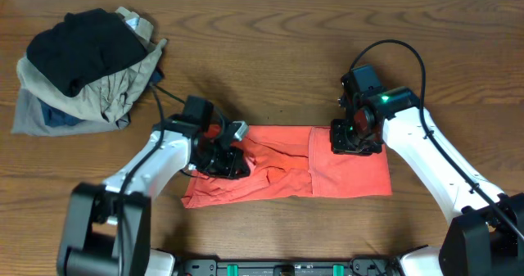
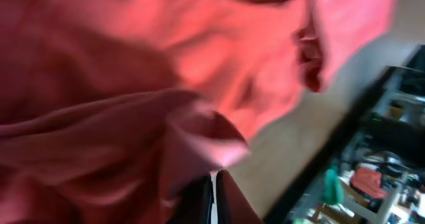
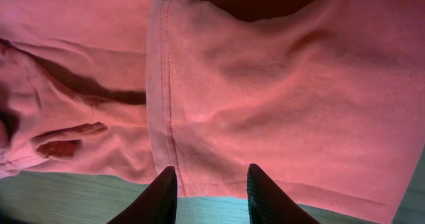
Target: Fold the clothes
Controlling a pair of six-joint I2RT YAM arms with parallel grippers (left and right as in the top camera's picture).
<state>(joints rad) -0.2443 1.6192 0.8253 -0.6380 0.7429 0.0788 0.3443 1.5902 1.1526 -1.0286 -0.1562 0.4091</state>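
Observation:
The clothes, a red-orange T-shirt [image 1: 286, 174], lie in a long, rumpled strip across the near middle of the table. Its right part is a flatter flap with a stitched hem [image 3: 161, 84]. My left gripper [image 1: 223, 160] sits on the shirt's left end. In the left wrist view it [image 2: 216, 184] is shut, with a fold of the red cloth [image 2: 133, 64] pinched at its tips. My right gripper [image 1: 354, 138] is at the flap's far edge. Its dark fingers [image 3: 166, 191] stand open, hovering above the shirt without pinching it.
A heap of other garments [image 1: 86, 71], black on top of khaki, grey and blue, lies at the table's far left. Bare wooden table [image 1: 262, 55] surrounds the shirt. A black rail [image 1: 286, 268] runs along the near edge.

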